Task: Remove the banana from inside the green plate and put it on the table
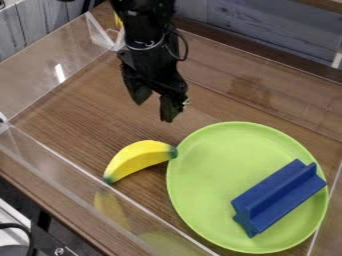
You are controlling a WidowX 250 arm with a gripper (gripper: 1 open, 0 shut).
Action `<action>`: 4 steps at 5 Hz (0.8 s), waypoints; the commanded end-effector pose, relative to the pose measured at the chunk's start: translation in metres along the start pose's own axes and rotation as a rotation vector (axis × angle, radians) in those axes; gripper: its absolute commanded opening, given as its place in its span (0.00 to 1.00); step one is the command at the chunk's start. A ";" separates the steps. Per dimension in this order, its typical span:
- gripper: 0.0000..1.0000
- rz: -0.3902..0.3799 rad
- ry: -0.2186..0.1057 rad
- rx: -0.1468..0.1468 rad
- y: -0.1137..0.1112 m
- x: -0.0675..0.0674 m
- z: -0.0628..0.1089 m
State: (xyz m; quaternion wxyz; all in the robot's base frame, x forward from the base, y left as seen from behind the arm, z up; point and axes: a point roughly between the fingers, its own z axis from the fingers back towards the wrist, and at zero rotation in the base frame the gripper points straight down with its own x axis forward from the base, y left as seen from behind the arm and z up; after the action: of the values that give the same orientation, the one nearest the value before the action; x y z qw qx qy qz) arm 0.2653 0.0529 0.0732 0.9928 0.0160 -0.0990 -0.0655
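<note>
The yellow banana [138, 157] lies on the brown wooden table [74, 115], just left of the green plate [221, 165]; its dark tip touches or nearly touches the plate's rim. My black gripper [152, 103] hangs a little behind and above the banana, pointing down. It is open, with nothing between its fingers. It touches neither the banana nor the plate.
A blue rectangular block [279, 195] lies in the right half of the green plate. Clear acrylic walls [47, 70] run along the table's left, front and back edges. Bare wood lies between the gripper and the left wall.
</note>
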 end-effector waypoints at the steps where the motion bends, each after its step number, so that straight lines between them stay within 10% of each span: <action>1: 1.00 -0.027 -0.056 0.004 0.009 0.004 0.019; 4: 1.00 0.021 -0.067 -0.011 0.027 0.007 0.001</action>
State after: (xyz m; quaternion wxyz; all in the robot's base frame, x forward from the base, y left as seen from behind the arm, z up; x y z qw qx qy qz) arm 0.2724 0.0781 0.0716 0.9909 0.0045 -0.1227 -0.0553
